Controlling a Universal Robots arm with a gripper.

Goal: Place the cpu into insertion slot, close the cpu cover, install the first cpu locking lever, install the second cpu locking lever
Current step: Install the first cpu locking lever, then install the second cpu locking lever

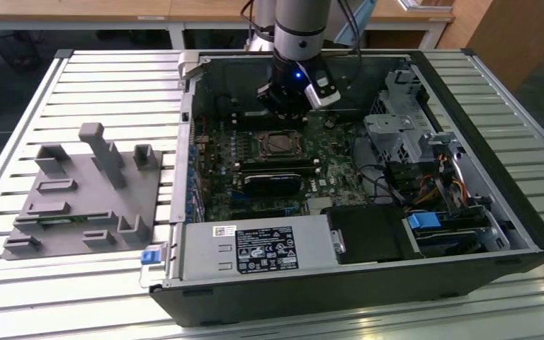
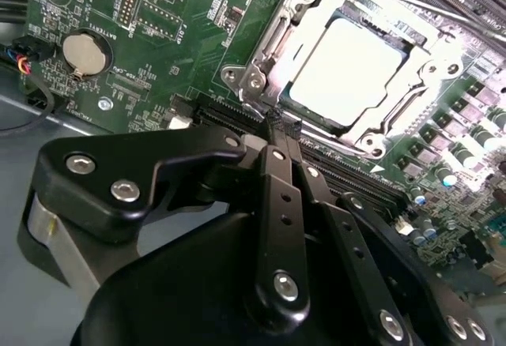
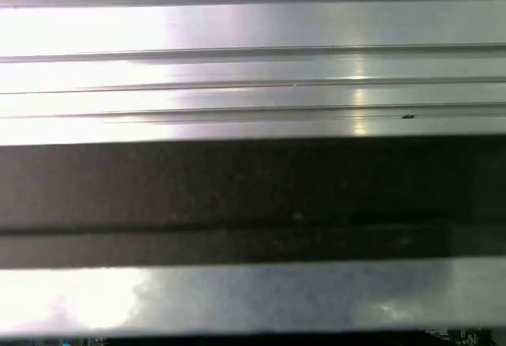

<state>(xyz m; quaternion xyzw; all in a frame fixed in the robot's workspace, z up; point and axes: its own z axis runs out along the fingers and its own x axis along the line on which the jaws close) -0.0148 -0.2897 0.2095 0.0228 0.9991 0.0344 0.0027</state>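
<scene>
From my remote seat, going left to right across the exterior view: way off to the exterior view's left of the claw there's a grey fixture block [image 1: 83, 202] sitting on the slatted aluminium table [image 1: 102, 85], well apart from anything I'm working on. Next comes the open PC case [image 1: 518, 205] with the power supply [image 1: 258, 249] along its near edge, on the near side of the claw. The claw [image 1: 285, 117] itself hangs over the green motherboard [image 1: 338, 170], just on the far side of the insertion slot [image 1: 279, 144].

In the second wrist view the claw [image 2: 278, 125] has its fingers [image 2: 278, 196] pressed together, nothing pinched between them as far as I can see. The tips sit right at the edge of the insertion slot [image 2: 261, 50], and I can't tell if they're actually touching the frame. The cpu [image 2: 348, 65] is already lying flat in the slot just beyond the tips, its pale metal top showing through the metal cover [image 2: 310, 12] that lies around it. A coin battery [image 2: 84, 52] sits on the board off to one side of the claw.

The first wrist view just gives me bright table slats [image 3: 253, 69] and a dark band [image 3: 253, 196] I can't identify.
</scene>
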